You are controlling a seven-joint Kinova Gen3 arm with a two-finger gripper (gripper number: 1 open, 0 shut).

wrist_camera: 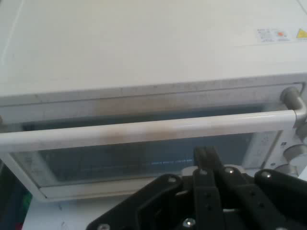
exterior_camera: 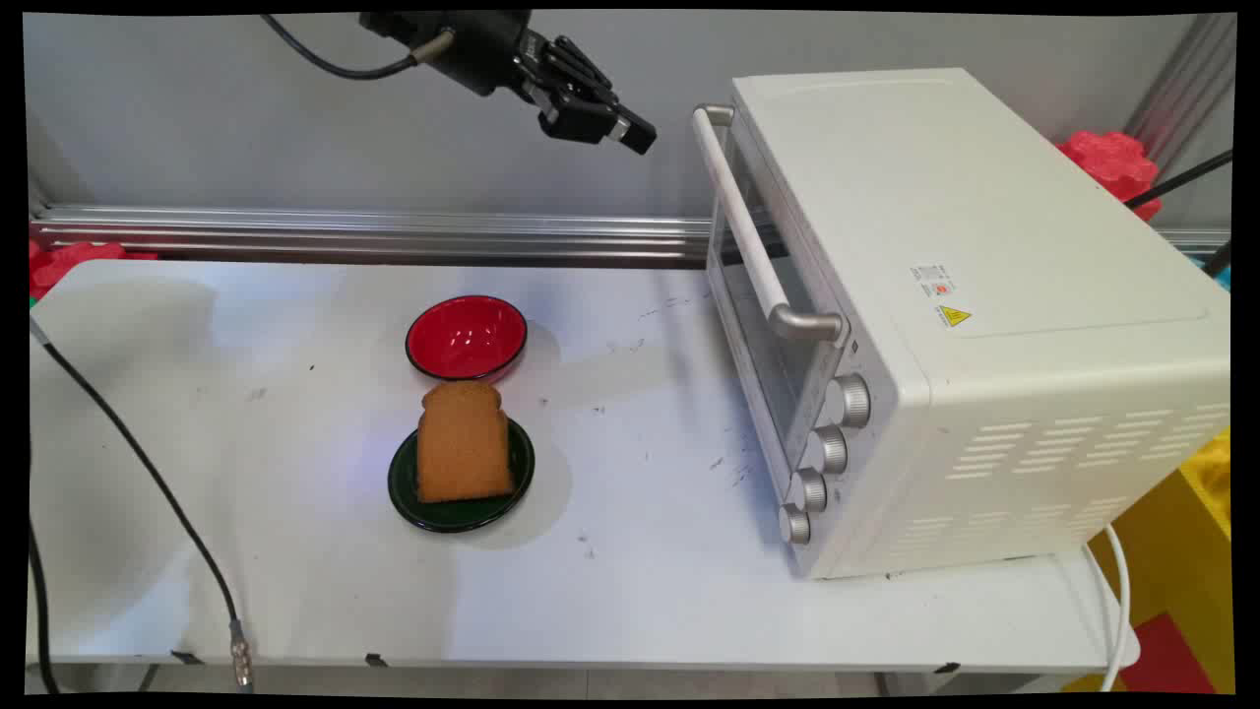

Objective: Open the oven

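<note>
My black gripper [exterior_camera: 635, 136] hangs high above the table's back, a short way left of the white toaster oven [exterior_camera: 945, 246]. It points at the oven's door handle [exterior_camera: 753, 236] without touching it. In the hand view the handle [wrist_camera: 144, 129] runs across the picture above the glass door, whose door is closed, and my gripper [wrist_camera: 205, 155] is shut with nothing in it. Far below, a slice of brown toast [exterior_camera: 463, 443] lies on a dark green plate [exterior_camera: 409, 492], and an empty red bowl [exterior_camera: 466, 337] sits just behind it.
Several silver knobs [exterior_camera: 827, 448] line the oven's near front corner. A black cable [exterior_camera: 148, 473] crosses the table's left side and drops over the front edge. An aluminium rail [exterior_camera: 374, 231] runs along the back. A red object [exterior_camera: 1112, 162] sits behind the oven.
</note>
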